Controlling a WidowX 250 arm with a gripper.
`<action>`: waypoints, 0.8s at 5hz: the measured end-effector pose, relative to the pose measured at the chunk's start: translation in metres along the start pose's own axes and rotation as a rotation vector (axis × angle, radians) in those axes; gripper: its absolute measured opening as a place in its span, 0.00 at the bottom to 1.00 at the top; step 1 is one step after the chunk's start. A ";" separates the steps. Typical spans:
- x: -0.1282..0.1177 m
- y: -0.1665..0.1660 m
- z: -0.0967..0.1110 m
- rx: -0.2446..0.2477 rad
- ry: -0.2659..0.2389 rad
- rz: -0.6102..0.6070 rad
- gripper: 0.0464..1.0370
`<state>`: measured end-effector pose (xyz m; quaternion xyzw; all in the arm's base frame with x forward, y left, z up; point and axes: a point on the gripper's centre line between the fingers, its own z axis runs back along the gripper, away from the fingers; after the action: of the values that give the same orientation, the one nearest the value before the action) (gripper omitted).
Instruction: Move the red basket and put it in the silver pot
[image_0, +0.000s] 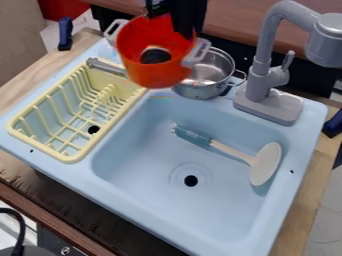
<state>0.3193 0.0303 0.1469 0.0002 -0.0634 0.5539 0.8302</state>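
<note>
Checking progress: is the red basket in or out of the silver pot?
Out: the red basket hangs from the gripper, partly hiding the silver pot.

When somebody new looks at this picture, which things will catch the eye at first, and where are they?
Probably first the bright red basket, held up by the black gripper at the top of the view, partly in front of the silver pot. Next come the pale yellow dish rack on the left and the white-headed utensil lying in the light blue sink.
</note>
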 end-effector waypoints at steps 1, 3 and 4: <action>0.016 -0.007 -0.007 -0.023 0.010 -0.007 0.01; 0.029 -0.040 -0.021 -0.041 0.029 0.052 0.01; 0.029 -0.048 -0.026 -0.047 0.018 0.063 0.01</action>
<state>0.3773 0.0402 0.1274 -0.0264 -0.0689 0.5782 0.8126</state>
